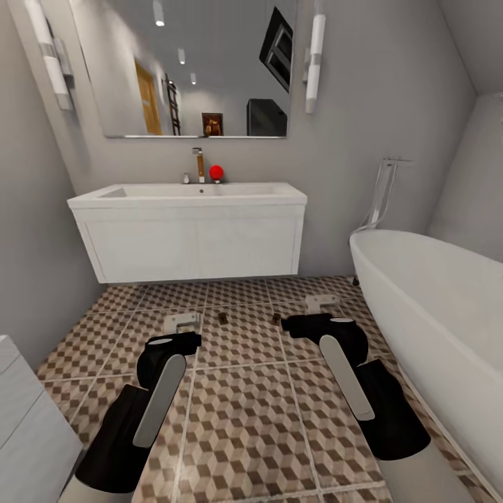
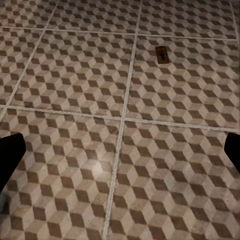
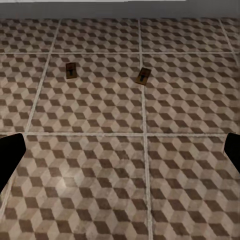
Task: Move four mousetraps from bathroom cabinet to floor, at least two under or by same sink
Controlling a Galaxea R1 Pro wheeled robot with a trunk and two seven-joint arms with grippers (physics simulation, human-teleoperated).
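Mousetraps [image 3: 71, 70] [image 3: 143, 76] flat on floor [image 1: 244, 412] w/ open tile around; both hands [image 1: 183, 323] [image 1: 320, 304] spread, empty.

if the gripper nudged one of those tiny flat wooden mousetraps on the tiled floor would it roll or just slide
Probably slide: the small flat tan wooden mousetrap lies flush on the cube-patterned tile floor, with nothing round to roll. It looks light, so a nudge may spin it. Its thinness could make pinching it hard.
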